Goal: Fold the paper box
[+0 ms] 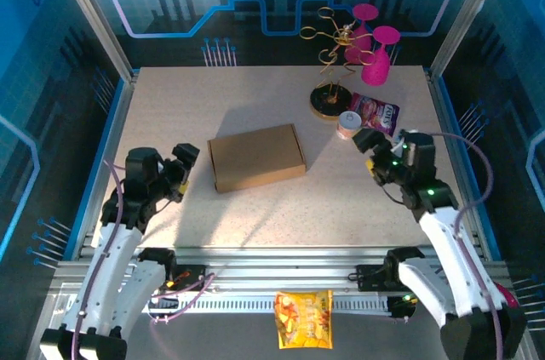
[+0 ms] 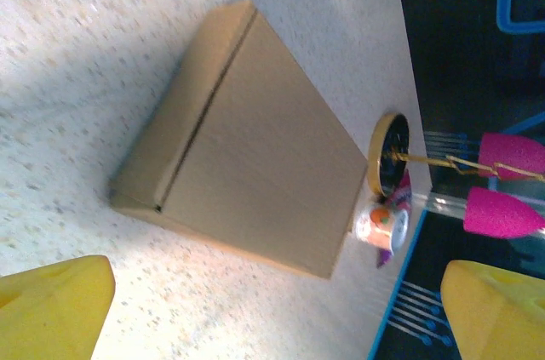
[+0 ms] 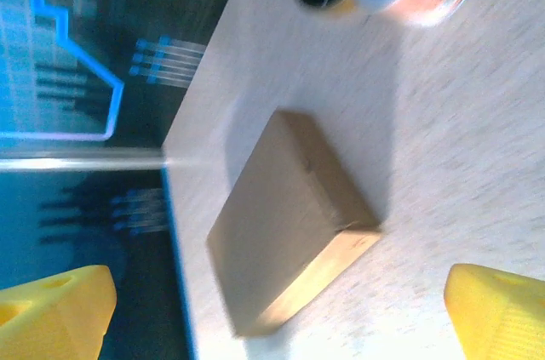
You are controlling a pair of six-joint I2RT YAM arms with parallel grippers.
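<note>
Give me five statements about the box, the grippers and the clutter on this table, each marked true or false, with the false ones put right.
1. The paper box lies closed and flat on the table. True.
2. The left gripper is clamped on the box's edge. False: it is open and clear of the box, off to its left.
3. The right gripper is open. True.
4. The pink glasses stand upright on the table. False: they hang from the gold wire stand.
5. The small cup sits on top of the box. False: it stands on the table beside the stand's base.
</note>
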